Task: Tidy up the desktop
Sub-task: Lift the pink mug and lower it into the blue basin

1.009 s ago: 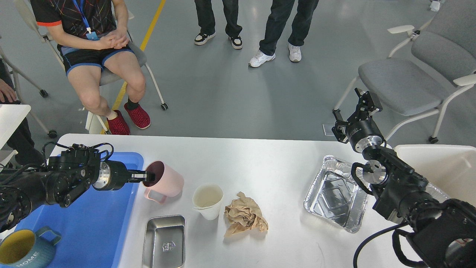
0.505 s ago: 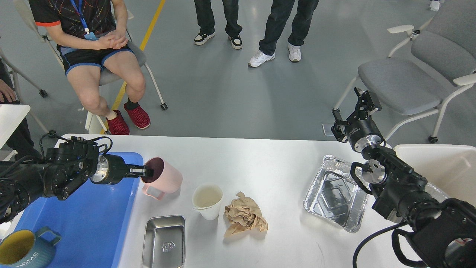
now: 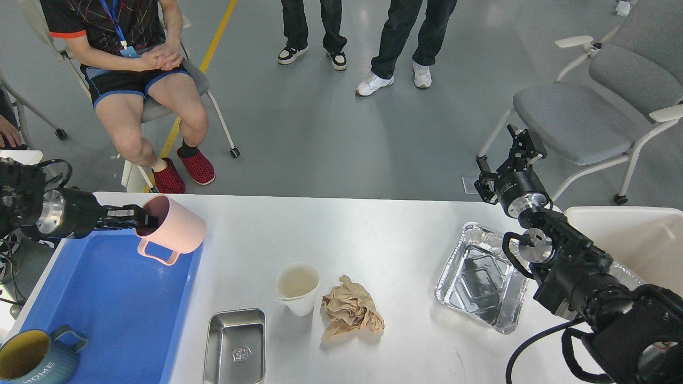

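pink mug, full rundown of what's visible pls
The pink mug looks like matte plastic or ceramic with faint vertical ribbing, a darker inside, and a loop handle hanging underneath. It is tipped on its side, mouth facing left, off the surface and above the far right edge of the blue tray. The left gripper pinches its rim, one finger inside the mouth. Nothing else touches it.
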